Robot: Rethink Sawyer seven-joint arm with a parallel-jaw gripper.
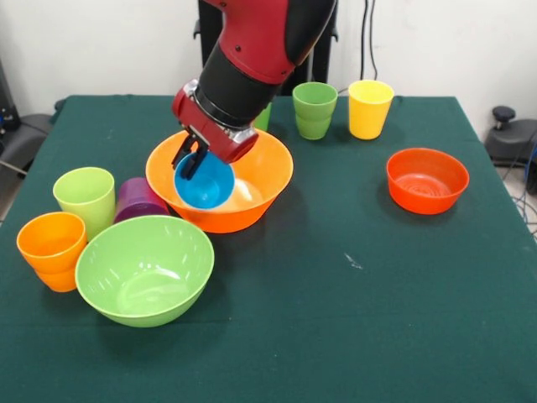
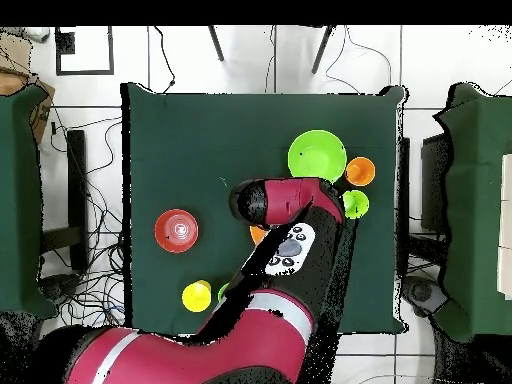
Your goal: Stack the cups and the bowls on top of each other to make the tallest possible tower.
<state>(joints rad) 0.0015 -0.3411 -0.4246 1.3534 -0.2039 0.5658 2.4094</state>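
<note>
My gripper [image 1: 192, 163] is shut on the rim of a blue cup [image 1: 205, 183]. It holds the cup tilted, mouth toward the camera, just inside the large orange bowl [image 1: 260, 189] at the table's middle. The large lime-green bowl [image 1: 144, 269] stands at the front left, but at the upper right in the overhead view [image 2: 317, 155]. Beside it are an orange cup [image 1: 52, 248], a lime cup [image 1: 84, 197] and a purple cup [image 1: 138, 200]. A darker green cup [image 1: 315, 109] and a yellow cup [image 1: 370, 107] stand at the back. The small red-orange bowl [image 1: 426, 179] sits at the right.
My arm [image 2: 285, 215] hides the orange bowl and gripper from above, where only a sliver of the bowl shows. Something green [image 1: 264, 117] shows partly behind the arm. The table's [image 1: 336, 319] green cloth is bare at the front right.
</note>
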